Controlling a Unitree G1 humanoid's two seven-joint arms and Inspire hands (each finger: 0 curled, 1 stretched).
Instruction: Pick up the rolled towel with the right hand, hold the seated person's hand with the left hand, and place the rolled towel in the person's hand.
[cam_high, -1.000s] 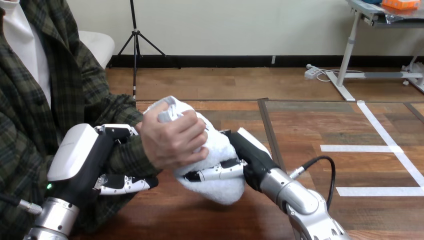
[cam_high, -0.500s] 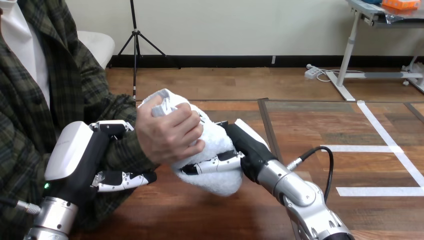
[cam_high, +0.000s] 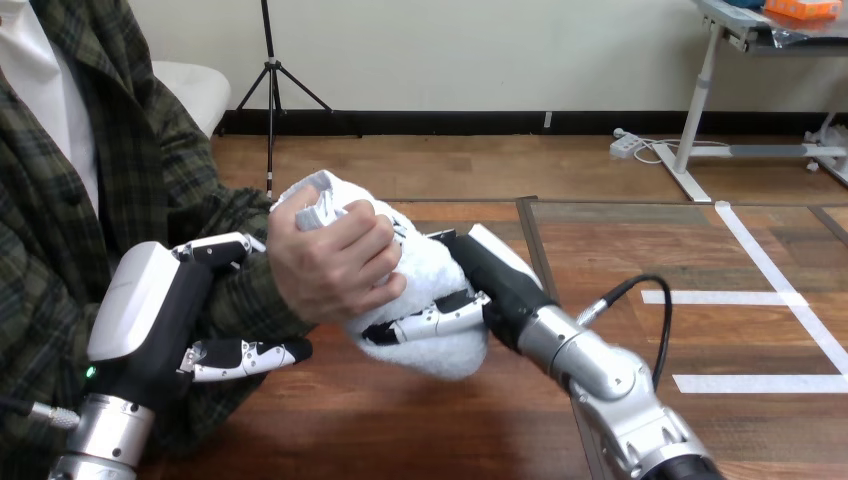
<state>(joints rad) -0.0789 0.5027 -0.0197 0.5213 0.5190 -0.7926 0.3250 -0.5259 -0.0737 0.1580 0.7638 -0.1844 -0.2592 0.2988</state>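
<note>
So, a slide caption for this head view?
Right robot hand and the person's hand both grip the rolled towel; left robot hand is open by the forearm.

White, fluffy rolled towel, tilted, just left of frame centre, gripped at its upper-left end by the person's hand.

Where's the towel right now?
Head view, left of centre: the towel sits between the person's hand, gripping its left side, and the right hand, whose fingers curl round its right side.
</note>
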